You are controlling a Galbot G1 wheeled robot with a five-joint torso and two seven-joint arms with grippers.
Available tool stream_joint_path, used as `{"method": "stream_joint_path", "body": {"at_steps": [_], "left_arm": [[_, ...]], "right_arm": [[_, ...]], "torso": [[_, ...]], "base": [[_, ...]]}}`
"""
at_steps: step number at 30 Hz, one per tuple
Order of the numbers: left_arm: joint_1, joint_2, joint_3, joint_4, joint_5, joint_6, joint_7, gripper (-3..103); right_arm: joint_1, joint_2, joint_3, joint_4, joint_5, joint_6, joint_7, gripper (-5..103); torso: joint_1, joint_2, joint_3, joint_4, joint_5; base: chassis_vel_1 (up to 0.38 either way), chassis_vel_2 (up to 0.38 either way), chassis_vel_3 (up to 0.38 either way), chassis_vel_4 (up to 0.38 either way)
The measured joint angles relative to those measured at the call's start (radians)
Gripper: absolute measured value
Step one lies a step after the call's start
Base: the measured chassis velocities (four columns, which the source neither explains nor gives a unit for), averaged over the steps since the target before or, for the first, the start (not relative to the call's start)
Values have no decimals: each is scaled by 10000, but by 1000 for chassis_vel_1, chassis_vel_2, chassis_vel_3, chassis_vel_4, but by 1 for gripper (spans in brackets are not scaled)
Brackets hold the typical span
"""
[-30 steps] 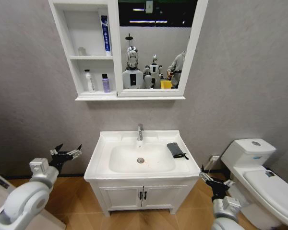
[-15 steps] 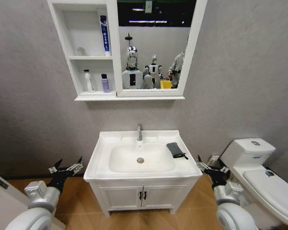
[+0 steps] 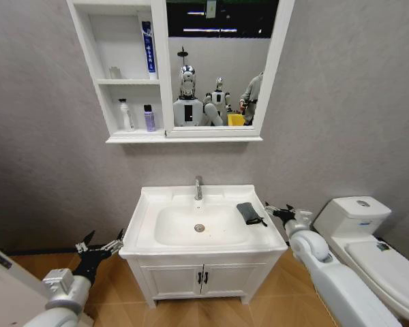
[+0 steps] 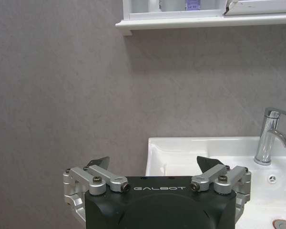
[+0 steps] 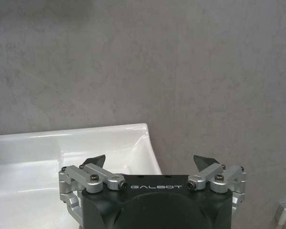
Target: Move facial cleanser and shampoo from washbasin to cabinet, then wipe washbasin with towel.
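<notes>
Towel [image 3: 250, 213] on washbasin [image 3: 146, 204] rim, centre-right of frame, long axis front-to-back. Right gripper [image 3: 275, 210] just beside it, jaws apart, nearer. Left gripper [image 3: 101, 246] lower left, jaws apart.

The white washbasin [image 3: 144, 208] stands on a two-door floor cupboard [image 3: 202, 278]. On its flat rim, to the right of the oval bowl, lies the dark towel [image 3: 249, 212], folded. The wall cabinet [image 3: 92, 51] carries a white bottle [image 3: 126, 115] and a purple bottle [image 3: 149, 118] on its lower shelf, and a blue tube [image 3: 148, 48] above.
</notes>
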Motion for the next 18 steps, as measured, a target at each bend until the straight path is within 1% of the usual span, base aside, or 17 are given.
{"method": "stream_joint_path", "body": {"at_steps": [1,2,3,5,6,7,8,9,11,13,14,15,17,18], "left_arm": [[15,-34,60,46,74,-37,31,100],[37,-85,151,108,168,-93,87,100],[37,-85,151,108,168,-93,87,100],[49,-219,304,198,304,-160,192,100],[49,-219,304,198,304,-160,192,100],[48,-259,325,219,329,-179,221,100],[48,-259,325,219,329,-179,221,100],[49,-293,337,255,350,-240,295,100],[49,-300,333,266,346,-297,358,100],[37,-278,245,218,194,-412,501,100],[30,-216,131,116,48,-451,568,100],[30,-216,131,116,48,-451,568,100],[-40,-11,-103,-70,-346,-470,593,100],[-40,-11,-103,-70,-346,-470,593,100]], "right_arm": [[364,68,-409,-379,50,-69,0,103],[648,164,-789,-722,69,-145,17,99],[648,164,-789,-722,69,-145,17,99],[1182,429,-1468,-1508,0,-239,20,90],[1182,429,-1468,-1508,0,-239,20,90],[1357,510,-1657,-1767,-64,-250,-60,87],[1357,510,-1657,-1767,-64,-250,-60,87],[1592,601,-1864,-2067,-187,-252,-159,90],[1726,651,-1965,-2225,-277,-252,-205,90],[1904,740,-2070,-2423,-409,-244,-223,93],[1909,749,-2071,-2425,-412,-244,-223,98],[1909,749,-2071,-2425,-412,-244,-223,98],[1910,748,-2070,-2439,-407,-244,-256,99],[1910,748,-2070,-2439,-407,-244,-256,99]], "torso": [[0,0,0,1,0],[0,0,1,1,1],[0,0,1,1,1],[-1,0,0,0,2],[-1,0,0,0,2],[-1,0,0,0,2],[-1,0,0,0,2],[-1,0,0,-1,2],[-1,0,-1,0,1],[-1,0,0,1,0],[-1,2,-1,1,0],[-1,2,-1,1,0],[-3,3,-2,-1,0],[-3,3,-2,-1,0]], "base": [[0,0,0,0],[0,0,0,0],[0,0,0,0],[0,0,0,0],[0,0,0,0],[0,0,0,0],[0,0,0,0],[0,0,0,0],[0,0,0,0],[0,0,0,0],[0,0,0,0],[0,0,0,0],[0,0,0,0],[0,0,0,0]]}}
